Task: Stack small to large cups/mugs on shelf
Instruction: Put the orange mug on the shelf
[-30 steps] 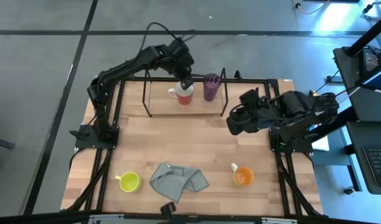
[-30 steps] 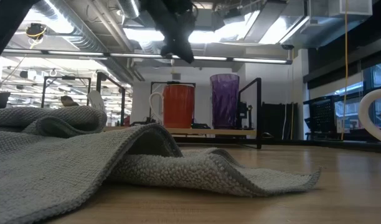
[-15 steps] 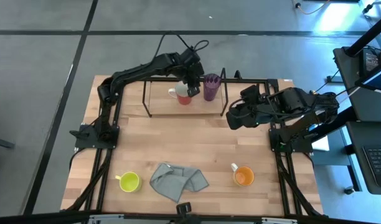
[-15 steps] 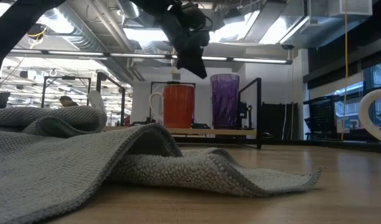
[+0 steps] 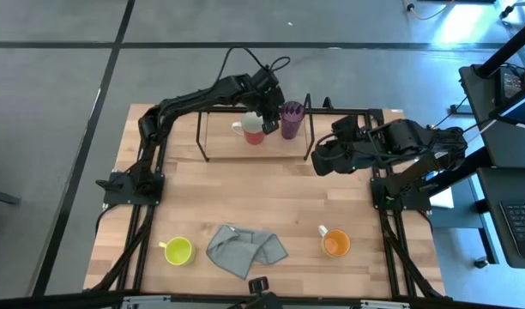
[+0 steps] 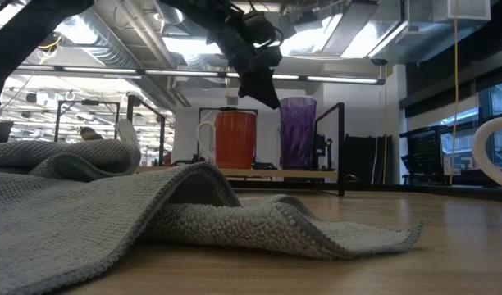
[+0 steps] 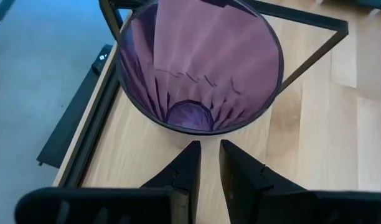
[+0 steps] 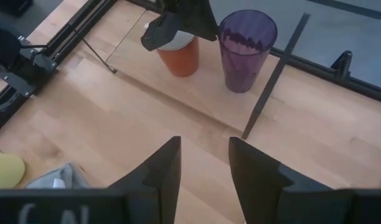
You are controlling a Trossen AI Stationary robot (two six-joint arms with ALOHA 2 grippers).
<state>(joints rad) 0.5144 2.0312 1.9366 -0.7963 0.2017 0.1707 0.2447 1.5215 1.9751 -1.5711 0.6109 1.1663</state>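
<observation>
Two of four on the shelf (image 5: 213,148) by my read: red mug (image 5: 252,130), purple tumbler (image 5: 291,119); yellow-green mug (image 5: 177,251), orange mug (image 5: 334,243) remain on worktop (image 5: 271,202); left gripper (image 7: 207,163) fingers nearly together, empty, above the tumbler; right gripper (image 8: 203,163) fingers spread, idle.

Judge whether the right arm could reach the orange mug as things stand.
Probably yes: the orange mug stands alone on open table on the right arm's side, nothing shielding it; the right gripper hangs open and empty.

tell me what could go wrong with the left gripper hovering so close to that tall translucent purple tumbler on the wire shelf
The left gripper hangs nearly shut right at the tall translucent purple tumbler's rim; lowering like this could strike the rim and tip it. The tumbler stands close to the red-and-white mug and the black wire shelf's end frame, so a shove could knock either.
</observation>
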